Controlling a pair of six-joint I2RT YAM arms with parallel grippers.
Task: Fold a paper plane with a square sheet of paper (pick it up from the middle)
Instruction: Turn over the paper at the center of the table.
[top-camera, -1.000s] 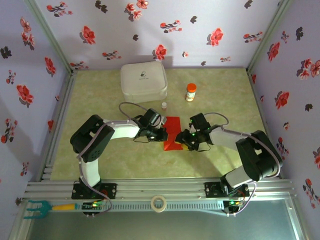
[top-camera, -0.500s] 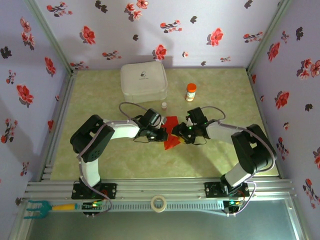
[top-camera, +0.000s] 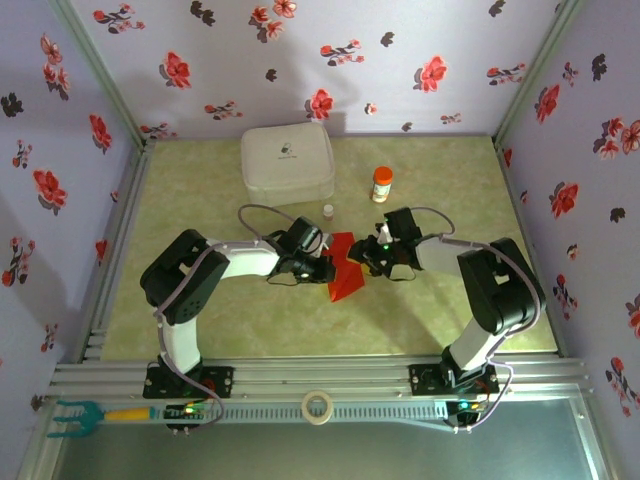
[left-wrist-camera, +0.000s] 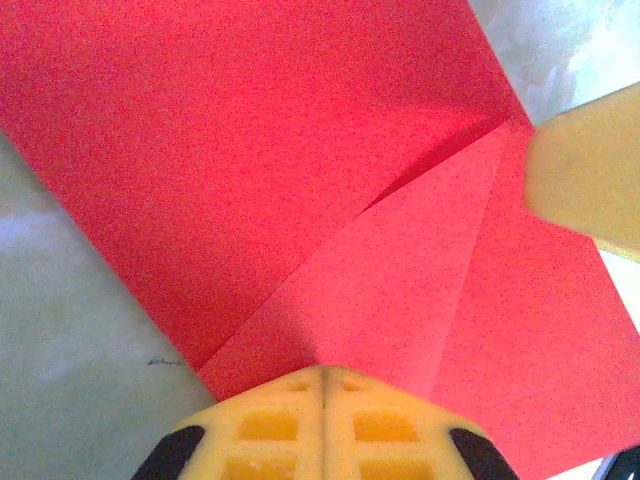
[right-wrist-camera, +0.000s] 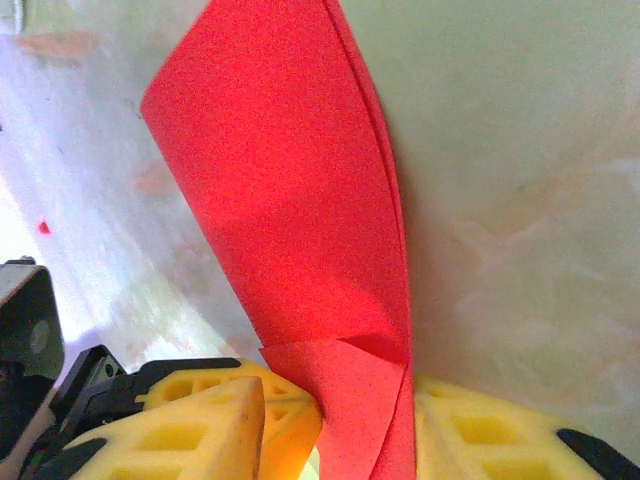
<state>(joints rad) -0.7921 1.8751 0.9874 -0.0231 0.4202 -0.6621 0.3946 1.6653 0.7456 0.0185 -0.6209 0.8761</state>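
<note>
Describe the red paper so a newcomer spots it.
Find the white case at the back. In front of it, between the left gripper and right gripper, is the red sheet of paper. Only it is bright red and thin; the nearby bottle is orange-capped.

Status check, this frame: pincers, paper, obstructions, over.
Left pincer shut against red sheet. Right pincer astride its lifted flap, grip unclear. Sheet partly folded. White case, bottle stand clear.
</note>
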